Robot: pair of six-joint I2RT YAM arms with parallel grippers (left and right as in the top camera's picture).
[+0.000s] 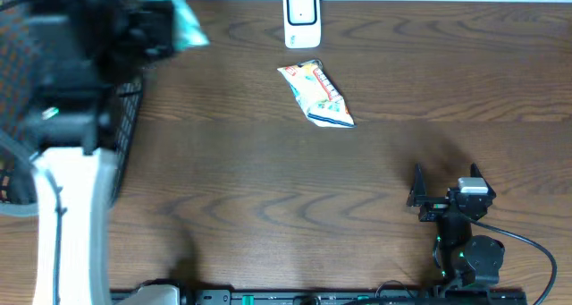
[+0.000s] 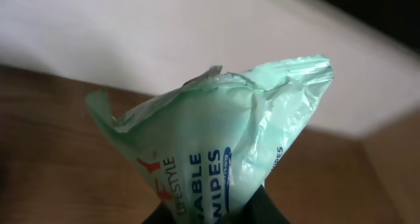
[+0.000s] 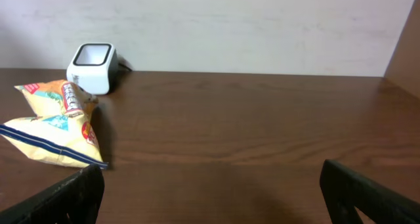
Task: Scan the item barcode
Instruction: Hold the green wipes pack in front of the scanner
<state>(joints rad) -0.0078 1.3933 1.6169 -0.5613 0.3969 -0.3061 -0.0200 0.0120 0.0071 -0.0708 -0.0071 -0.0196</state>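
Note:
A pale green pack of table wipes [image 2: 216, 138] hangs in my left gripper [image 2: 216, 214], which is shut on its lower end. From overhead that arm is raised high at the far left, blurred, with the green pack [image 1: 185, 21] sticking out of the left gripper [image 1: 159, 28]. The white barcode scanner [image 1: 302, 17] stands at the back middle of the table, to the right of the pack. My right gripper [image 1: 444, 178] rests open near the front right with nothing between its fingers; its wrist view looks towards the scanner [image 3: 92, 66].
A yellow snack bag [image 1: 317, 95] lies just in front of the scanner, and the same snack bag [image 3: 56, 122] shows at the left of the right wrist view. A dark wire basket [image 1: 130, 117] stands at the left edge under the raised arm. A wall runs behind the table.

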